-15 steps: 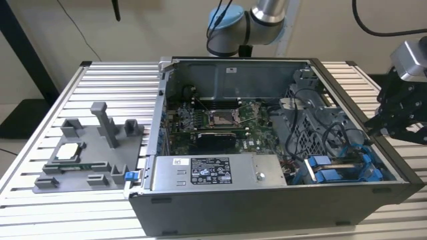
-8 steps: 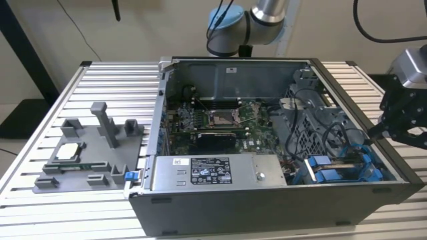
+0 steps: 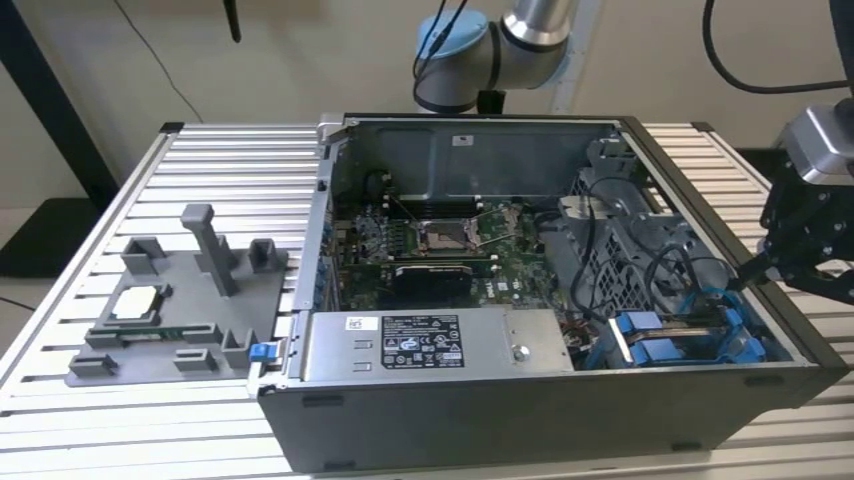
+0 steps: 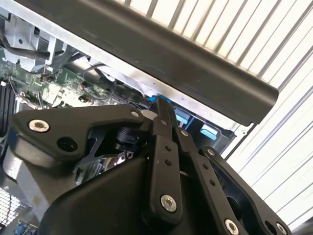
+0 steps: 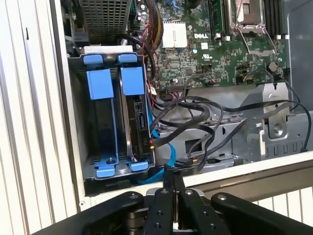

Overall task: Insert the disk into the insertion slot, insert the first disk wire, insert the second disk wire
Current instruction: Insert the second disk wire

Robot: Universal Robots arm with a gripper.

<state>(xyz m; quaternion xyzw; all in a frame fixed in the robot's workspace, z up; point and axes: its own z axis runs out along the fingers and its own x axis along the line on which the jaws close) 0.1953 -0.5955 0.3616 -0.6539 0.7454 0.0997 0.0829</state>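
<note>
On the bench (image 3: 200, 150), toward its edge at the exterior view's left, a grey tray (image 3: 174, 300) holds small spare parts, out of the way. The open computer case (image 3: 534, 420) fills the middle. Inside it, the green board (image 3: 441, 240) lies flat, and a grey box (image 3: 427, 345) with a label sits by the near wall.

The disk (image 5: 138, 122) stands on edge in its blue frame inside the slot cage (image 5: 78, 122), in the case corner at the exterior view's right. It looks pushed in already.

The hand (image 5: 172, 182) hangs over that corner. Its fingers are pressed together, seemingly pinching a thin blue wire (image 5: 195, 159). Many looping black wires (image 5: 195, 112) crowd the gap beside the disk.
</note>
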